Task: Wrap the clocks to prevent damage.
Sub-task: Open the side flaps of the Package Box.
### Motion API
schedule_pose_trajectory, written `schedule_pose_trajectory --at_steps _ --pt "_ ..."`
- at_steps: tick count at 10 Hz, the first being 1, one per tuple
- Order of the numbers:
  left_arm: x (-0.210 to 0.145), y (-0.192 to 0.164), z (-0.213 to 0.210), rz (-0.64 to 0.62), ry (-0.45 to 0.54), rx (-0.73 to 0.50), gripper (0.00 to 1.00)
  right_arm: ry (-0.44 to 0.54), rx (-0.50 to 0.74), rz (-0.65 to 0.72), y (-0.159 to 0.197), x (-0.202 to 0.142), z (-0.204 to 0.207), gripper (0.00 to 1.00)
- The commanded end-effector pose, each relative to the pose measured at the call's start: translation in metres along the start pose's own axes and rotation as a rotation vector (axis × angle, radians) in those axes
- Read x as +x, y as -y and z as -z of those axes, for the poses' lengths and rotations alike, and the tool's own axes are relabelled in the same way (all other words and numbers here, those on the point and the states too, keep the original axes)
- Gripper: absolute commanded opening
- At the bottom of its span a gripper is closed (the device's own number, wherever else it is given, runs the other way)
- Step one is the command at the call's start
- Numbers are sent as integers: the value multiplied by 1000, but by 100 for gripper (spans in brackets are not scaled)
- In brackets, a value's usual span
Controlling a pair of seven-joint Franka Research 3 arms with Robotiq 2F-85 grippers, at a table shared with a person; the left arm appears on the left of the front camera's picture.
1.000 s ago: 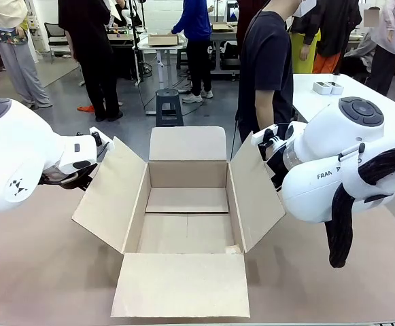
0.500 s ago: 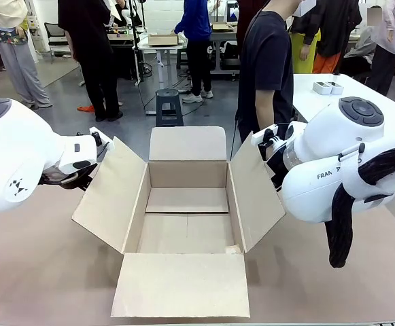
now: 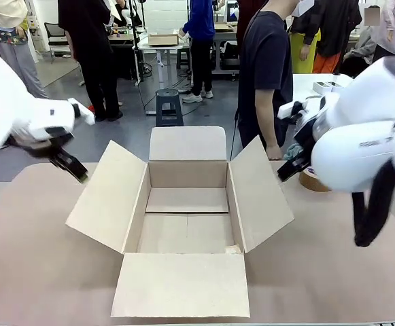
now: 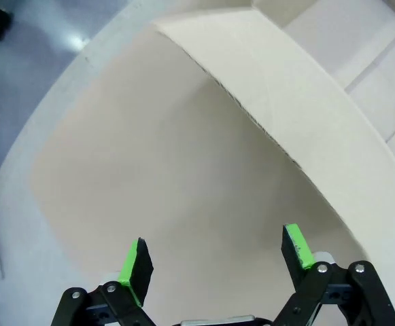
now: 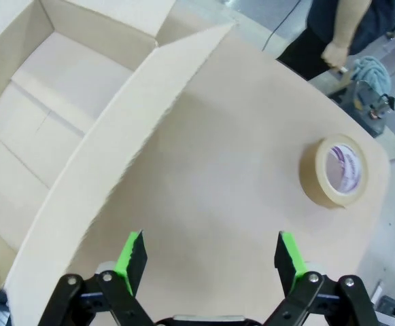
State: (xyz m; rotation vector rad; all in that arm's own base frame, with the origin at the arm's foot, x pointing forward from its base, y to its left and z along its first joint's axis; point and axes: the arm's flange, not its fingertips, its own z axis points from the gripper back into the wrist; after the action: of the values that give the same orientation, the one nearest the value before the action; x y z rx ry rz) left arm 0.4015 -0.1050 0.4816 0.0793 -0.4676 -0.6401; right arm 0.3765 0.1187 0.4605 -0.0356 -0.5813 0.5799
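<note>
An open cardboard box [image 3: 187, 174] stands in the middle of the brown table [image 3: 34, 272], its four flaps spread outward and nothing inside. My left gripper [image 3: 79, 174] hangs just outside the left flap; in the left wrist view it [image 4: 214, 255] is open over bare table beside that flap [image 4: 306, 115]. On the other side, my right gripper [image 3: 283, 175] hovers outside the right flap. The right wrist view shows it [image 5: 209, 252] open above the table, with the flap edge [image 5: 122, 156] to its left.
A roll of tan packing tape [image 5: 338, 170] lies on the table right of the box, partly behind my right arm [image 3: 311, 180]. A person in a dark T-shirt [image 3: 265, 61] stands at the far edge, one hand [image 5: 334, 54] near a blue-grey cloth [image 5: 374, 71].
Both arms have risen and pulled outward from the box's side flaps, the left going up-left, the right up-right. The side flaps have dropped slightly wider and the tape roll has come into view.
</note>
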Motion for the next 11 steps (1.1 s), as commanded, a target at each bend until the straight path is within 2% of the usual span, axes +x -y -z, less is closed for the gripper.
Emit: schedule_pose_trajectory --at_steps 1,3,5,6,11 --pt "5 -6 -69 63 17 38 100 -39 -60 -49 -46 -7 -61 100" --pt "15 2 -124 102 40 70 100 -94 -99 -119 -105 -5 -106 100" --pt "14 14 -137 104 24 93 100 -93 -170 -92 -138 -7 -128 100" --pt "13 2 -141 86 56 65 100 -78 -114 -118 -107 -9 -111 100" --pt "13 2 -141 86 56 65 100 -78 -114 -118 -107 -9 -111 100"
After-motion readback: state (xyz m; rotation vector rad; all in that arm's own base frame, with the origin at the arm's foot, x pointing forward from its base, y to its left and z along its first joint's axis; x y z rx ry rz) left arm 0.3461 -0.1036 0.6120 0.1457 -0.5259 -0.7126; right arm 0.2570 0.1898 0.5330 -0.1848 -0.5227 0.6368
